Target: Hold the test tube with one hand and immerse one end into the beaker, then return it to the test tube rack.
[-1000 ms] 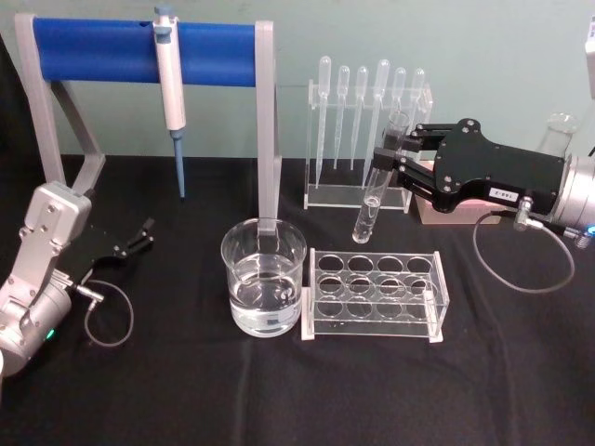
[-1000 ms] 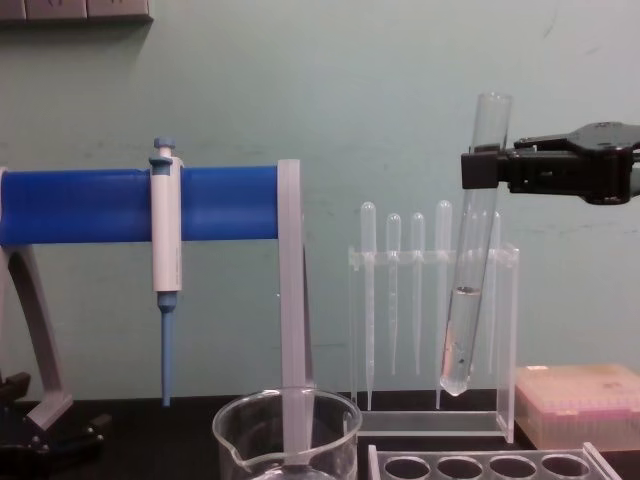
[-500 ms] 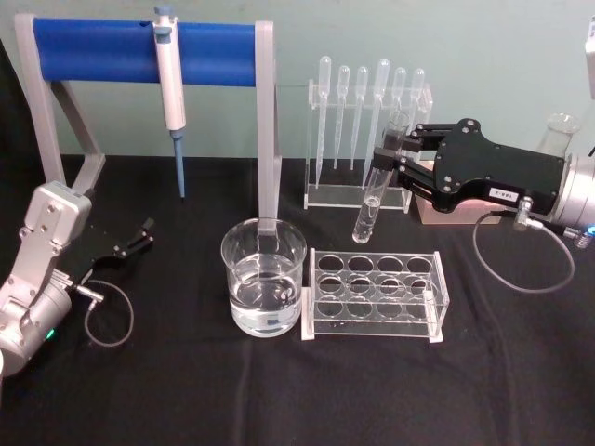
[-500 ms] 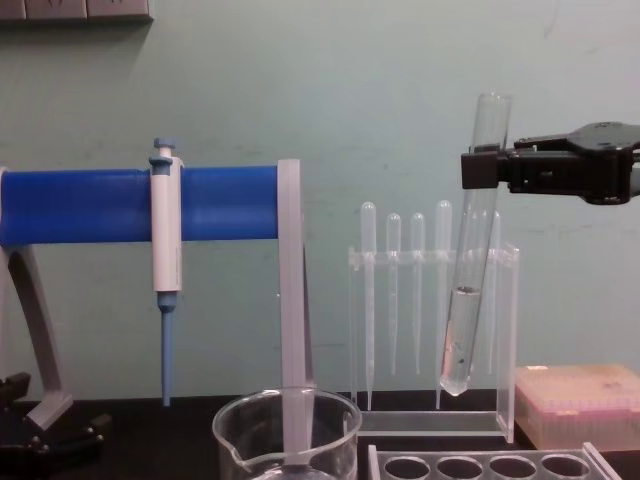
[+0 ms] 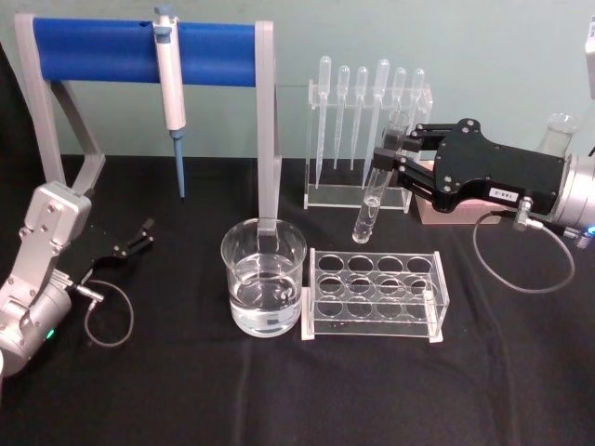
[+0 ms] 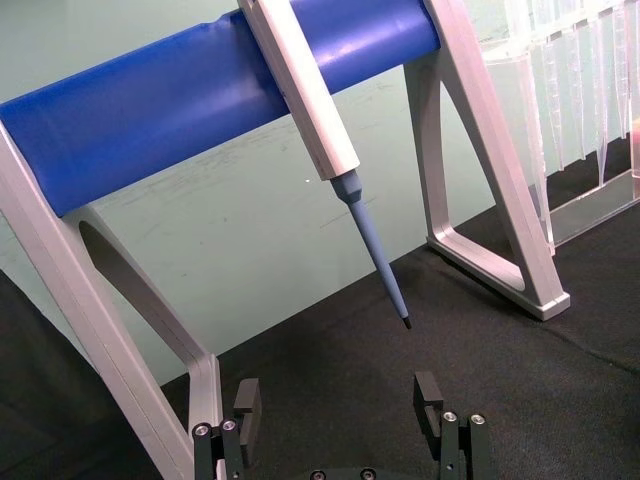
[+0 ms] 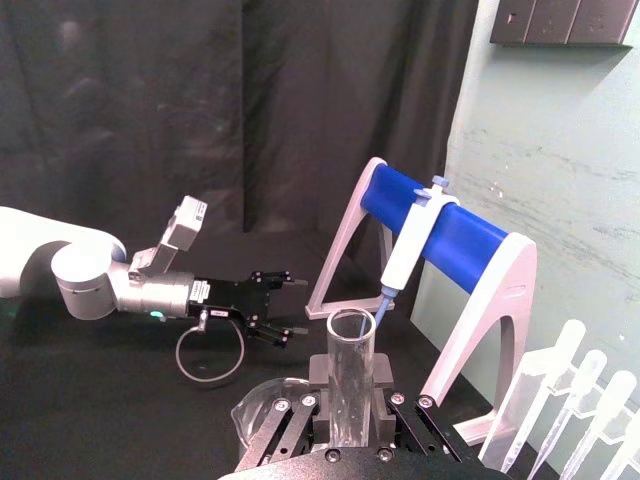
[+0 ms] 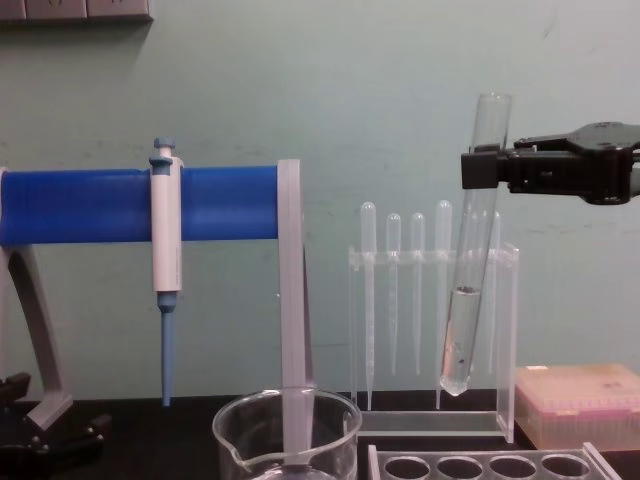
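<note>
Item: test tube [image 5: 371,203], near-upright, slightly tilted, clenched near its rim in my right claw [image 5: 389,160], aloft behind the rack [image 5: 374,321]. The beaker [image 5: 264,279] lies lower-left. Left claw [image 5: 139,238] idle, spread.

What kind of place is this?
Likely a lab bench setup: a micropipette hangs on a blue stand, plastic pipettes stand in a clear holder, and the right gripper holds a test tube.
</note>
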`<action>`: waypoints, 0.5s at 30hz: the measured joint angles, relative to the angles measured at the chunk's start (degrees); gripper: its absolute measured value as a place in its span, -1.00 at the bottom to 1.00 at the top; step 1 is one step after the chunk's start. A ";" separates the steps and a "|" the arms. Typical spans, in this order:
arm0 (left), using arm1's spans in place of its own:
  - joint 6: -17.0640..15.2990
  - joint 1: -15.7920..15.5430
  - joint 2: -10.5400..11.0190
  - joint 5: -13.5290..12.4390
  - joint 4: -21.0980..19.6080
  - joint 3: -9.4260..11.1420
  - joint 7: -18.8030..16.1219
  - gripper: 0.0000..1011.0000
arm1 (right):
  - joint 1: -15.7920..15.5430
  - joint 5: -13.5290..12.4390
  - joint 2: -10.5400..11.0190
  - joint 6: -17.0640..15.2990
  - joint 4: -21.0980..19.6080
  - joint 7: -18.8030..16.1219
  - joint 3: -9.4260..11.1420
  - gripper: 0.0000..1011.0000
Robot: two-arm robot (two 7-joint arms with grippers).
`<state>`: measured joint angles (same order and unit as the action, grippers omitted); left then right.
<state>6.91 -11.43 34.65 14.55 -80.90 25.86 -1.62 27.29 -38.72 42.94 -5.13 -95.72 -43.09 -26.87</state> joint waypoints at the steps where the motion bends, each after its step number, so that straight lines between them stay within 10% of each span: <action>1: 0.00 0.00 0.00 0.00 0.00 0.00 0.00 0.98 | 0.04 -0.06 0.02 0.00 0.00 -0.02 -0.07 -0.52; 15: 0.00 0.00 0.00 0.00 0.00 0.00 0.00 0.98 | 5.29 -1.09 -2.48 -1.03 -0.24 -0.45 -2.98 -0.52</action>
<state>6.91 -11.43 34.65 14.55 -80.90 25.86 -1.62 32.59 -39.81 40.46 -6.16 -95.95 -43.54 -29.85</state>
